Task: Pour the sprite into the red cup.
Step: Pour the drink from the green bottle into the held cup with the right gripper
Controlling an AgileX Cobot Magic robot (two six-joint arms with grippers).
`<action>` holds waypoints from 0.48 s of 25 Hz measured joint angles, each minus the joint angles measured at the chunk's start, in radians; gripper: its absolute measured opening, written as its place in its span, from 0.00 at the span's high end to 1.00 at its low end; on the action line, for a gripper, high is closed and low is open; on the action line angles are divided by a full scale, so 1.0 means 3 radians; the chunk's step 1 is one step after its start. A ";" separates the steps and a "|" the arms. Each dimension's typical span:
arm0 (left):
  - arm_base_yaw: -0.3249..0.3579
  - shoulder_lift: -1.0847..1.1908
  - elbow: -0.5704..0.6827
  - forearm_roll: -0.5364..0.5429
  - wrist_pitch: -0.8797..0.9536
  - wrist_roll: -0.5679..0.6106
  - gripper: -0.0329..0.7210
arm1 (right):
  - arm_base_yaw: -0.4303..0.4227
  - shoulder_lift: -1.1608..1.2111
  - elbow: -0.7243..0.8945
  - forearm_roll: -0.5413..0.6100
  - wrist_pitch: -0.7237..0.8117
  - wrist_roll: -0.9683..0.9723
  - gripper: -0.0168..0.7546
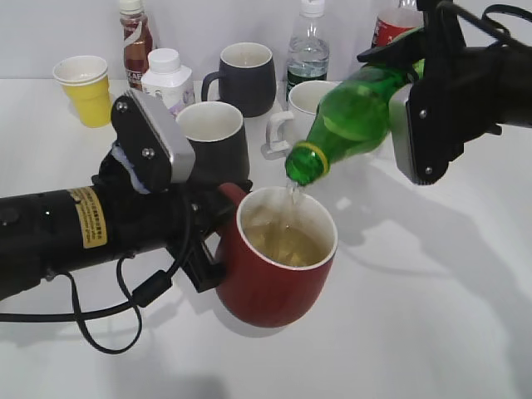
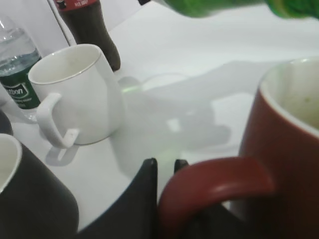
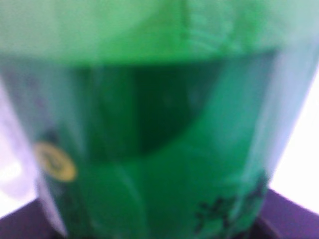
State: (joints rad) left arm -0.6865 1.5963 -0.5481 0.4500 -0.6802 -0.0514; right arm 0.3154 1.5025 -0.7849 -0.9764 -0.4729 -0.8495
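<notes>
near me the left end effector [image 1: 218, 249] pinches the red cup [image 1: 278, 258] by its handle; the right end effector [image 1: 420, 116] clamps the sprite [image 1: 353, 120], tipped, mouth just above the rim; a wobble could splash the surface [image 1: 432, 316]

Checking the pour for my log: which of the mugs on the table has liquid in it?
The red mug, held by its handle in the left gripper under the tilted green bottle. The white mug and two dark mugs show no liquid.
</notes>
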 joint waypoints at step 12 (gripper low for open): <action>0.0033 -0.0136 0.0091 -0.0478 -0.0297 0.0003 0.86 | 0.0000 0.0000 0.0001 0.0222 -0.0044 0.1396 0.45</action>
State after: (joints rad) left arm -0.6766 1.5556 -0.5208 0.3067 -0.7694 -0.0505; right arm 0.3154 1.5025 -0.7846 -0.9098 -0.4861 -0.4305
